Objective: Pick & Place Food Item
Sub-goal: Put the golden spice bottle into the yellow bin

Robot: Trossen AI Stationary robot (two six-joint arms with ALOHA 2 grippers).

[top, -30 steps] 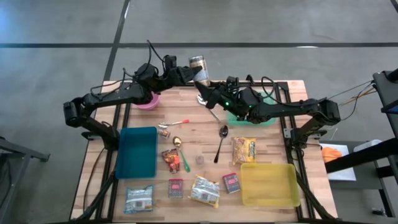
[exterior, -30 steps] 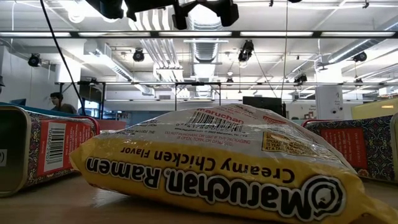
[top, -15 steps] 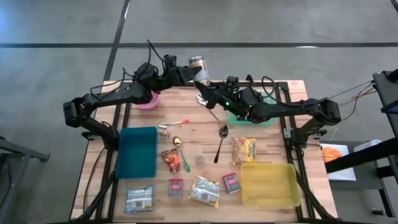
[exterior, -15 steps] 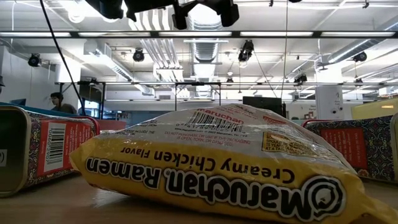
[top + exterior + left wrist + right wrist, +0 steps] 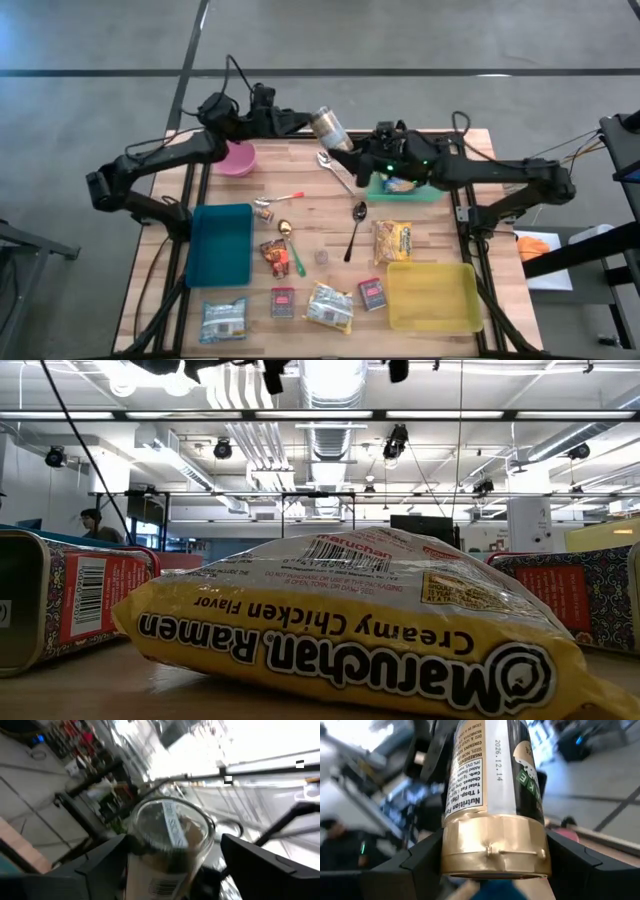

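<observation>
- Grey concrete floor surrounds a wooden worktop [image 5: 310, 215], seen from above; the room's ceiling lights and ducts fill the level view behind a ramen packet [image 5: 350, 625] lying near the worktop's front edge.
- Three trays rest on the worktop, a teal tray [image 5: 221, 243] toward its left edge, a yellow tray [image 5: 433, 296] at its front right corner and a green tray toward its far right corner, judged to be the places meant for sorted items.
- Both arms are stretched toward the middle of the worktop's far edge, raised well clear of the surface, wrists turned inward so that the grippers face each other.
- A glass jar [image 5: 329, 128] with a gold lid, the food item in hand, is held tilted in the air between the two grippers, above the far edge.
- The left gripper [image 5: 300, 122] is seen opening around the jar's base end, the glass bottom filling its wrist view between the fingers.
- The right gripper [image 5: 355, 150] is closed around the lid end [image 5: 495, 847]; this is judged to be a hand-over between arms, or a twist of the lid, and which cannot be told.
- A pink bowl [image 5: 237, 159], spoons and small packets are spread over the rest of the worktop, untouched.
</observation>
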